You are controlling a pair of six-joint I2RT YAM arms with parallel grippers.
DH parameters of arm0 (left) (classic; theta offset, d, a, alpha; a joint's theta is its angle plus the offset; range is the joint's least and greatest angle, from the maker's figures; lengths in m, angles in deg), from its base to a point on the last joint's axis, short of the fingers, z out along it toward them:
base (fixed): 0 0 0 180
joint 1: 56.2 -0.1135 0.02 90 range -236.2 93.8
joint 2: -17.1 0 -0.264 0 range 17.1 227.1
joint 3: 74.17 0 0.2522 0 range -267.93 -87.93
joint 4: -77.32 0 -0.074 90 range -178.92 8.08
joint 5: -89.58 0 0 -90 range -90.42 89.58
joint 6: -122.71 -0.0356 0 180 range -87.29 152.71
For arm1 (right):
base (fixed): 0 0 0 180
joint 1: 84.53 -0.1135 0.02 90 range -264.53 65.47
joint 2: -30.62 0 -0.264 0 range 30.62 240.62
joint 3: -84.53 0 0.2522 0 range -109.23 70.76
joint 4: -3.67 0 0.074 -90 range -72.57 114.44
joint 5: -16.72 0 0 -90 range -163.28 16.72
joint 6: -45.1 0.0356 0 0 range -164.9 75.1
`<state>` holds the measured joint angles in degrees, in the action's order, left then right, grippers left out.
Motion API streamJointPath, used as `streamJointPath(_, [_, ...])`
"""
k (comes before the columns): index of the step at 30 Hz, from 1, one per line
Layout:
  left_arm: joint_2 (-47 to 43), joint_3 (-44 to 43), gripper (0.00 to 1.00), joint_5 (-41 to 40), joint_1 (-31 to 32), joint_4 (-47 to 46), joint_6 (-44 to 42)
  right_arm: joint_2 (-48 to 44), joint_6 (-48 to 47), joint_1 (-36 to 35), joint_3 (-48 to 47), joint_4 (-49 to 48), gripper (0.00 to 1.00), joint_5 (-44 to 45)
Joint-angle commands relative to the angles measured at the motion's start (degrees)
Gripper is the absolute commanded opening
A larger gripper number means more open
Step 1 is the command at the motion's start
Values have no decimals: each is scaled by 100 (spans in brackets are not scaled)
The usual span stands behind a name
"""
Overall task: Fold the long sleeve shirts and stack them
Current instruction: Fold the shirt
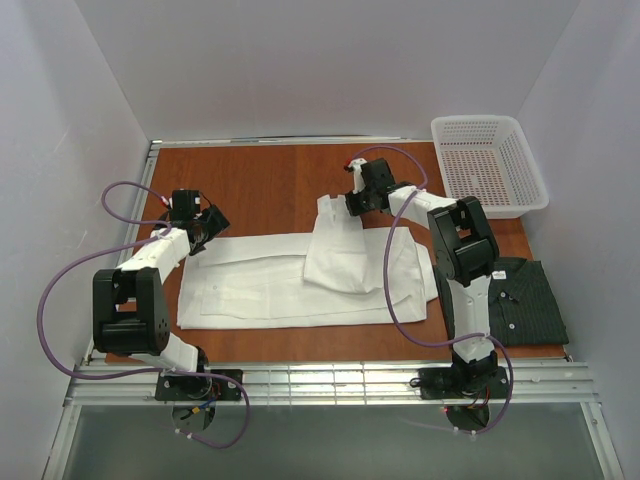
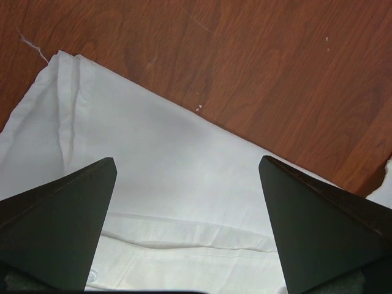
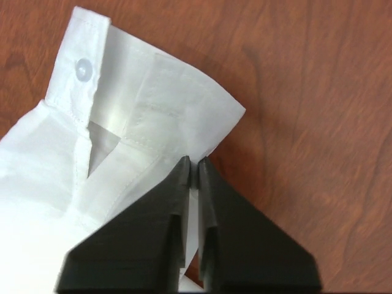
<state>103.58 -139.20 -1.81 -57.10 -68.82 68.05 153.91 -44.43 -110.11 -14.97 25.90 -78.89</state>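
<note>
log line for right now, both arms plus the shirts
left fingers: open, over white shirt edge | right fingers: shut on white shirt sleeve by cuff | charcoal shirt: folded, near right arm

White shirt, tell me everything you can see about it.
The white shirt is plain, thin woven cloth, softly creased. It lies flat and lengthwise across the middle of the table. One sleeve is drawn up over the body. Its cuff, which has a white button, is pinched in the shut right gripper. The open left gripper hangs over the shirt's far left corner, gripping nothing.
</note>
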Motion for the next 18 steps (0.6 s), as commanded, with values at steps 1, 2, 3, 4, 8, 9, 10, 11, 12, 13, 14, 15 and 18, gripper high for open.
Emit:
streamJointPath(1, [-122,-85,90,130,12,-23,-105,-172,-212,-43,-119,14,1,-327])
streamJointPath(2, [-140,-77,90,130,12,-50,-132,-260,-240,-43,-128,14,1,-353])
streamJointPath(3, [-157,-77,90,348,12,-85,-167,-357,-275,-52,-128,23,1,-397])
streamJointPath(4, [-218,-50,90,428,12,-146,-245,-558,-345,-61,-119,23,1,-493])
streamJointPath(8, [-508,20,90,745,266,-418,-623,-1139,-618,-183,82,6,1,-731])
streamJointPath(9, [-596,55,90,815,327,-489,-755,-1270,-714,-236,161,6,1,-784])
streamJointPath(10, [-684,81,90,998,354,-646,-878,-1533,-802,-332,354,6,1,-889])
streamJointPath(11, [-876,116,90,1096,380,-708,-1096,-1683,-977,-394,460,6,1,-933])
streamJointPath(12, [-956,117,90,1184,450,-787,-1203,-1824,-1048,-508,583,6,1,-951])
streamJointPath(13, [-1062,99,90,1437,495,-823,-1291,-2113,-1119,-579,819,14,1,-968])
streamJointPath(14, [-1150,64,90,1535,547,-832,-1396,-2281,-1276,-649,961,14,1,-977])
streamJointPath(15, [-1316,-23,90,1632,687,-849,-1571,-2587,-1347,-789,1084,23,1,-969])
streamJointPath(18, [-1589,-260,90,2071,986,-850,-1923,-3167,-1593,-1105,1550,23,1,-890])
